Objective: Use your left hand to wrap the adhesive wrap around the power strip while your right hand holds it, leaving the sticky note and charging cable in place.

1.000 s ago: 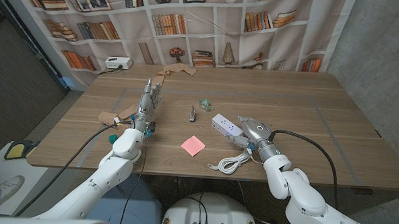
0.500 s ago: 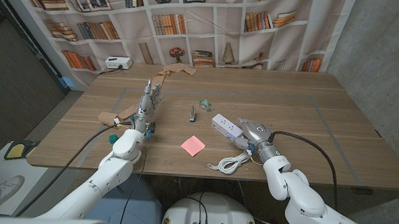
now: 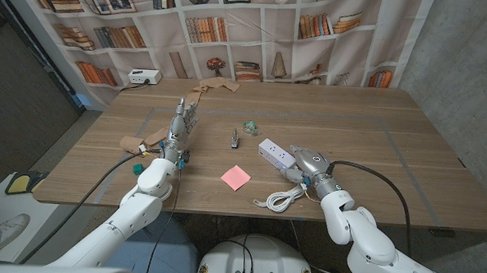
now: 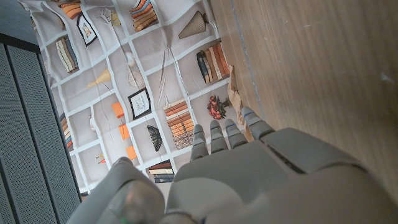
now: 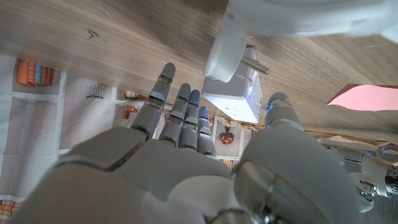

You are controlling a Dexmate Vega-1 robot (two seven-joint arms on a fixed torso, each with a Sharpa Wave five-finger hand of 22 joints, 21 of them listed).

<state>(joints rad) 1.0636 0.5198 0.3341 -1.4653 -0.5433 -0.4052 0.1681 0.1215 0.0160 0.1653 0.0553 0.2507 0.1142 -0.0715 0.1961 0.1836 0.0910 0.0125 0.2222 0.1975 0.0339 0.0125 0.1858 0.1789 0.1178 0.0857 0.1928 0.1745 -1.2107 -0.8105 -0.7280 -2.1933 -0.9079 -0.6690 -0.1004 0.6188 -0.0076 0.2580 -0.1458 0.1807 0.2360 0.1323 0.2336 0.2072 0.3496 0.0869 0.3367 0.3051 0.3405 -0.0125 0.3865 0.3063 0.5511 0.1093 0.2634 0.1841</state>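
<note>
Right hand point(image 3: 305, 162): fingers apart, holding nothing, now slightly closer to the power strip point(image 3: 278, 153), just beside its end.
Left hand point(image 3: 180, 126): unchanged, open and empty, fingers straight, toward the tabletop's left edge.
Power strip: unmoved, mid-tabletop.
Sticky note point(image 3: 235, 177): same place, near the front edge.

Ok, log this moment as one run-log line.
stage: reaching | right hand: open at power strip, not gripping | left hand: open, holds nothing | sticky note, cable: in place
</note>
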